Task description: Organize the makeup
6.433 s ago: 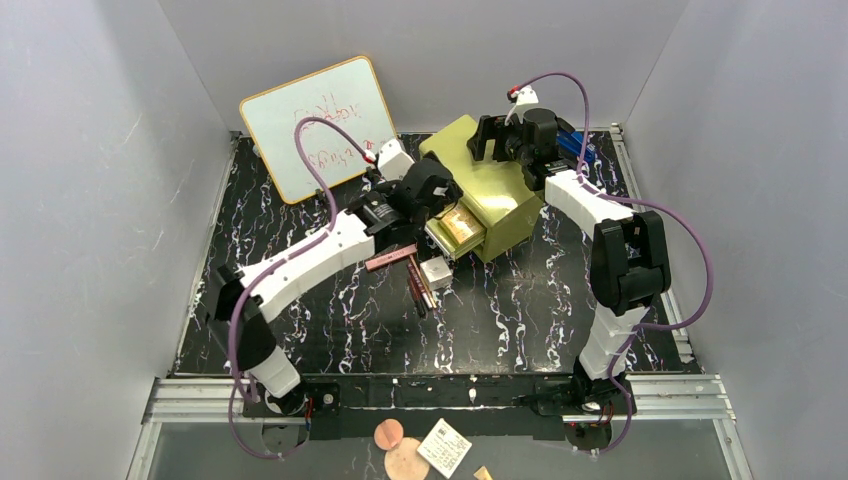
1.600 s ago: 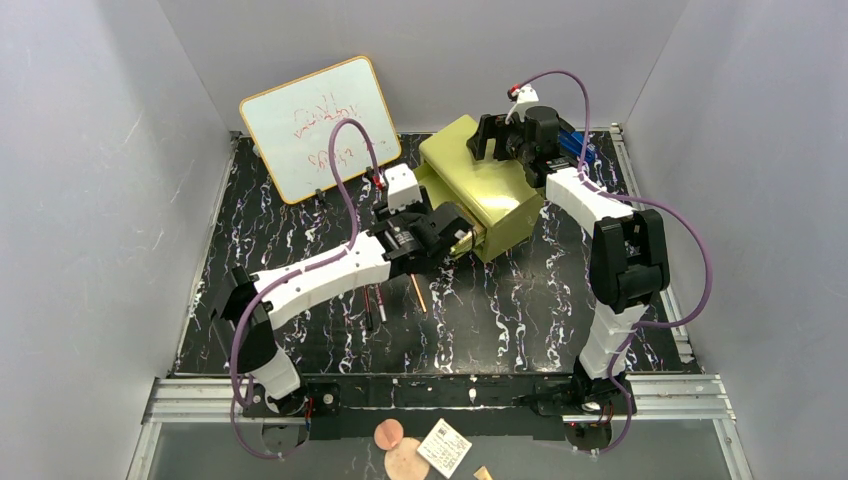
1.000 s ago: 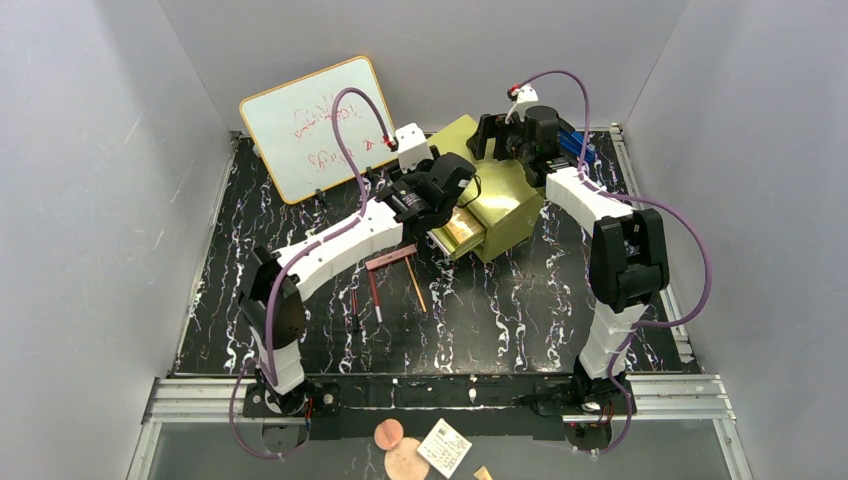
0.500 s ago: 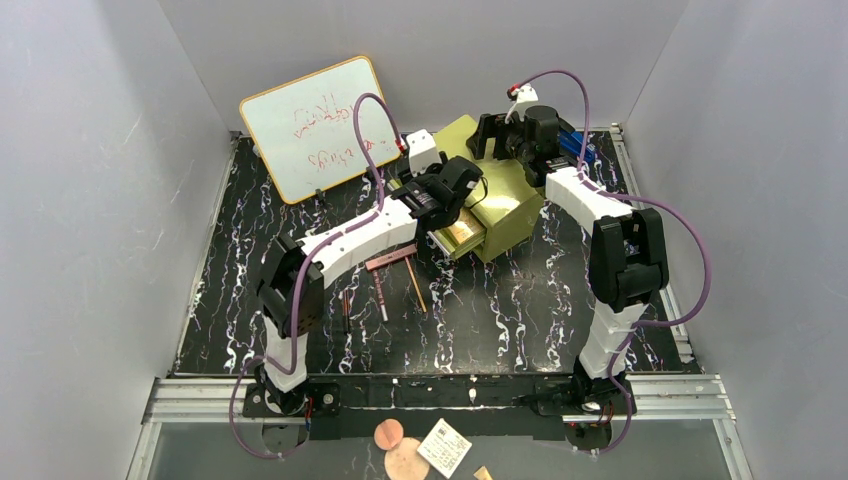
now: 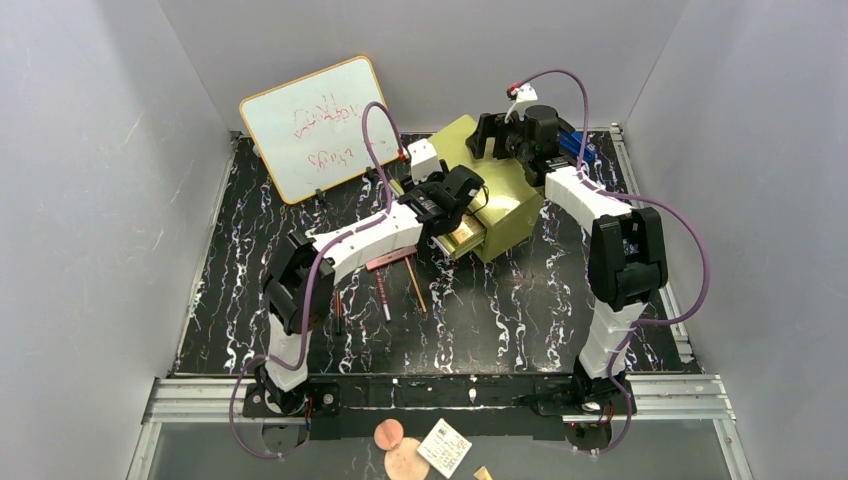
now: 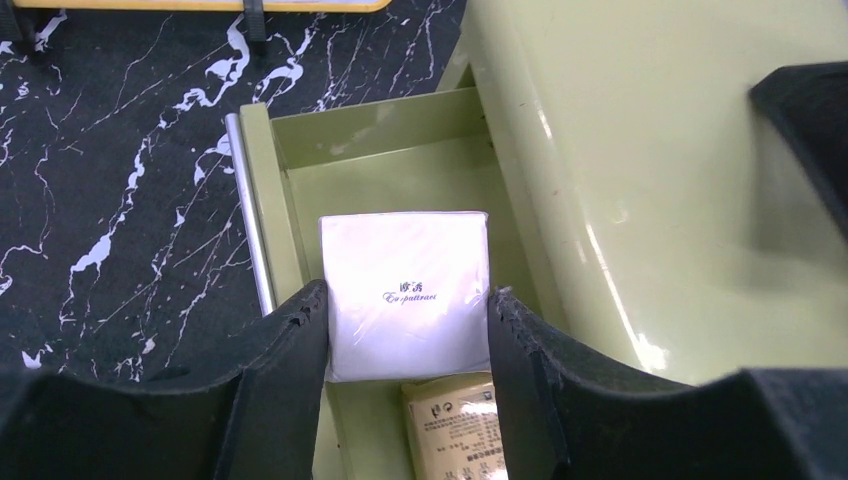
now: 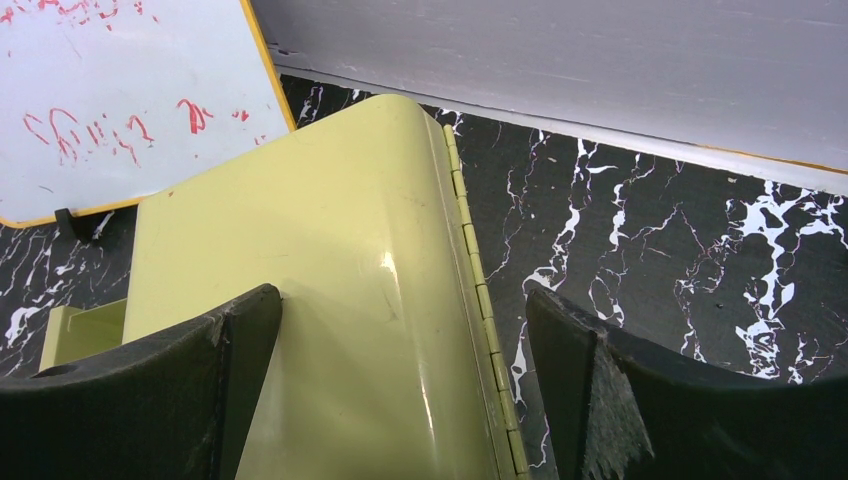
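My left gripper (image 5: 452, 192) (image 6: 407, 304) is shut on the small white square box (image 6: 400, 255) and holds it in the chest's open drawer (image 6: 370, 165). The tan-orange palette (image 6: 455, 425) (image 5: 462, 231) lies in the same drawer, just nearer than the box. The thin pink case (image 5: 390, 260) lies on the table in front of the drawer. A dark pencil (image 5: 338, 308), a dark-red pencil (image 5: 383, 296) and a tan pencil (image 5: 415, 286) lie next to it. My right gripper (image 5: 490, 135) (image 7: 400, 300) is open over the back of the chest's top, astride its hinge edge.
The olive-yellow drawer chest (image 5: 500, 195) (image 7: 300, 280) stands at the back centre. The whiteboard with red writing (image 5: 315, 125) (image 7: 120, 100) leans at the back left. Grey walls close in three sides. A metal rail (image 5: 440, 390) runs along the near edge.
My left gripper went down to the table, took the white box and carried it up and back over the open drawer. The pencils have shifted on the table. The right arm has not moved.
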